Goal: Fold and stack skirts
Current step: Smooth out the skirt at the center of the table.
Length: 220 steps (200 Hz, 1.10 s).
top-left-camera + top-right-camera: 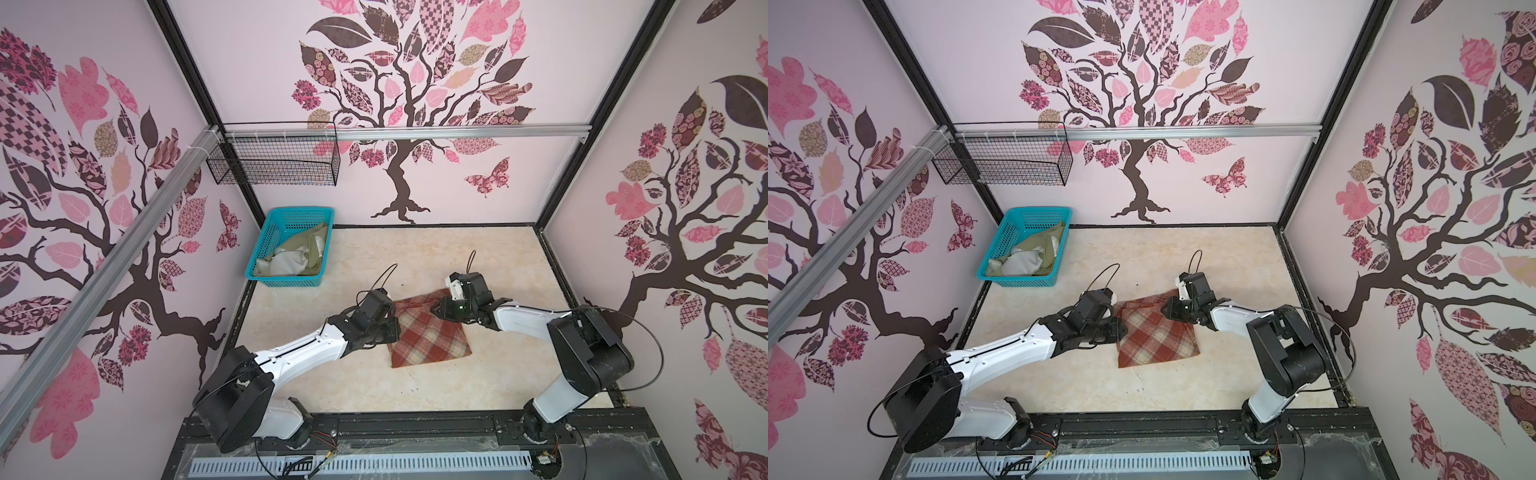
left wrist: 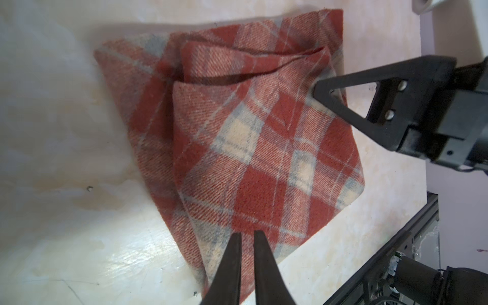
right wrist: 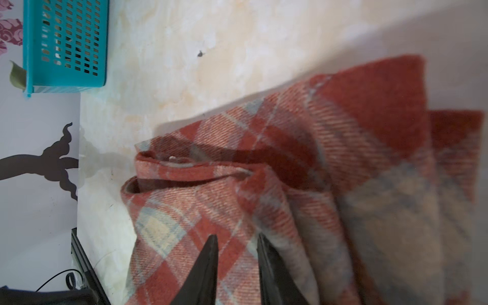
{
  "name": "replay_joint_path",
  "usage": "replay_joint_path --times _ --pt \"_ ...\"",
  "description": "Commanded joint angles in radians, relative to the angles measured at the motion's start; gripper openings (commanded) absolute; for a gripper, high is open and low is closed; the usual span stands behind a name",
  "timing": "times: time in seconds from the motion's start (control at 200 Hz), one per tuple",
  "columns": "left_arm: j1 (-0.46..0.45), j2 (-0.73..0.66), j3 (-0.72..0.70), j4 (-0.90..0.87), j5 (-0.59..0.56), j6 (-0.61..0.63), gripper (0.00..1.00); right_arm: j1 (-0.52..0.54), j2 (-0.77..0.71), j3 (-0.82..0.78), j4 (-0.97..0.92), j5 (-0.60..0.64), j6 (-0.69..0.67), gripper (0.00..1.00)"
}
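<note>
Both top views are looking steeply down on the plaid skirt; both wrist cameras are facing it closely, the right seemingly nearer.

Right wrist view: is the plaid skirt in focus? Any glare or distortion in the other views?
Right wrist view: the plaid skirt is sharp at its rolled fold and blurred where it comes close to the lens. Left wrist view: the weave is crisp, with a bright sheen on the table. Both top views: wide-angle stretch makes the side walls splay outward; light is even and shadows are soft.

The plaid skirt blurs toward the right wrist view's edge; the basket half-hides the olive skirt.
</note>
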Motion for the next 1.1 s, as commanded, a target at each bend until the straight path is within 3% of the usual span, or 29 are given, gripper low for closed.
replay_joint_path --times 0.0,0.335,0.405,0.505,0.54,0.695,0.84,1.095 --pt "-0.007 0.017 -0.042 0.052 0.023 -0.029 0.14 -0.008 0.037 0.009 0.018 0.021 -0.009 0.28" --pt "-0.009 0.080 -0.119 0.052 0.000 -0.055 0.13 -0.008 0.021 -0.019 0.011 0.000 -0.001 0.28" --pt "-0.002 0.085 -0.116 0.030 -0.021 -0.048 0.13 -0.012 -0.022 -0.002 -0.026 -0.019 -0.013 0.35" --pt "0.017 0.076 -0.097 -0.006 -0.050 -0.023 0.12 -0.052 -0.089 0.014 -0.101 -0.066 -0.035 0.61" --pt "0.023 0.068 -0.093 -0.007 -0.052 -0.019 0.12 -0.065 -0.112 0.021 -0.147 -0.046 -0.057 0.66" --pt "0.039 0.053 -0.085 -0.003 -0.028 0.008 0.13 -0.104 -0.188 0.030 -0.323 0.075 -0.149 0.72" --pt "0.040 0.057 -0.079 0.008 -0.006 0.014 0.13 -0.114 -0.228 -0.018 -0.340 0.122 -0.154 0.76" --pt "0.040 0.072 -0.061 -0.004 -0.003 0.012 0.13 -0.115 -0.181 -0.049 -0.334 0.072 -0.158 0.80"
